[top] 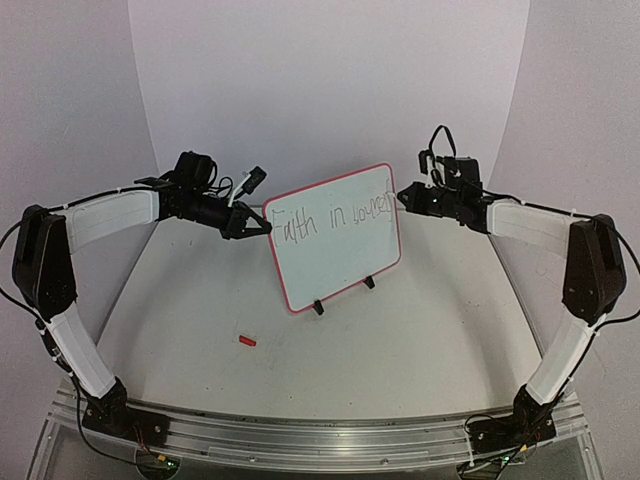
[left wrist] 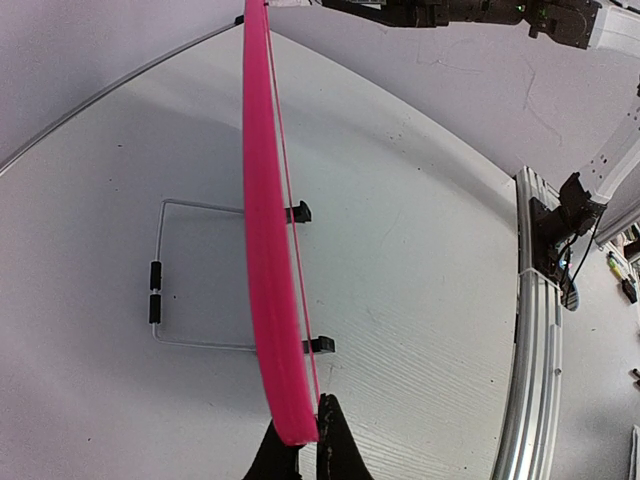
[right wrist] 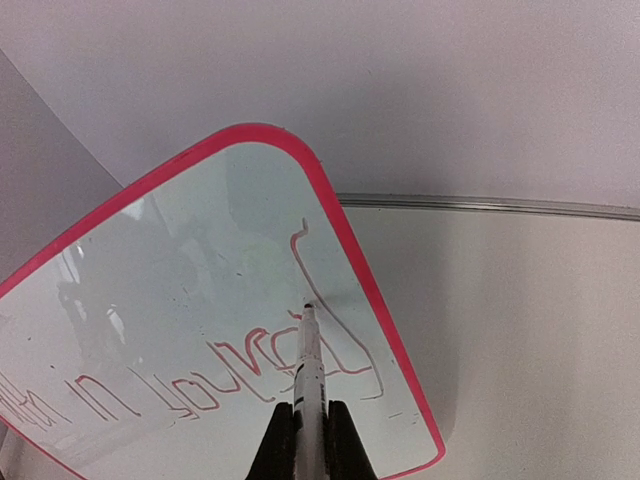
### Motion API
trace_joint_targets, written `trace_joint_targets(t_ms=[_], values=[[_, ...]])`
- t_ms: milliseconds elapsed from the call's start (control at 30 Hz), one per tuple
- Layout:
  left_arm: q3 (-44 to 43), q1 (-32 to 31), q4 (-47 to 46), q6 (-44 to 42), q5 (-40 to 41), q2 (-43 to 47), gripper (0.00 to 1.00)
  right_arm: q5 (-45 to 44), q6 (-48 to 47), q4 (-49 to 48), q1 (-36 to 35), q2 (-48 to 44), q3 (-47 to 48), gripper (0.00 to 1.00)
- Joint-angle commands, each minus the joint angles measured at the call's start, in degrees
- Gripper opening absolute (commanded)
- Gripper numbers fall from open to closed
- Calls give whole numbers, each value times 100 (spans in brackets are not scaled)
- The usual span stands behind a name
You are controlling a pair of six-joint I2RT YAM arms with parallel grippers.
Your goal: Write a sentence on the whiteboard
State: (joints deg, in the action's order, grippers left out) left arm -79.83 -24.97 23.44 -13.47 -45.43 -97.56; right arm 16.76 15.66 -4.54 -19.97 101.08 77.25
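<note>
The whiteboard (top: 340,250), white with a red-pink rim, stands tilted on two black clip feet (top: 318,308) at the middle of the table. One line of the sentence (top: 330,215) runs along its top. My left gripper (top: 262,226) is shut on the board's left rim; the left wrist view shows that rim (left wrist: 265,250) edge-on between the fingers (left wrist: 340,440). My right gripper (right wrist: 311,410) is shut on a thin white marker (right wrist: 309,365), whose tip touches the board (right wrist: 200,250) among the last letters (right wrist: 235,370). From above, the right gripper (top: 408,196) sits at the board's upper right edge.
A small red cap (top: 247,341) lies on the table in front of the board, to the left. A wire stand (left wrist: 160,290) props the board from behind. An aluminium rail (top: 320,430) runs along the near edge. White backdrop walls close the back and sides.
</note>
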Motion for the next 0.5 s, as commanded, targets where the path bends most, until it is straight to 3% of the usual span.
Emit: trace_joint_targets(t_ms=[0, 467], values=[[12, -175, 554, -186, 69, -35, 0, 99, -34, -91, -33, 97, 280, 0], [12, -179, 555, -194, 69, -9, 0, -282, 87, -83, -28, 193, 324, 0]])
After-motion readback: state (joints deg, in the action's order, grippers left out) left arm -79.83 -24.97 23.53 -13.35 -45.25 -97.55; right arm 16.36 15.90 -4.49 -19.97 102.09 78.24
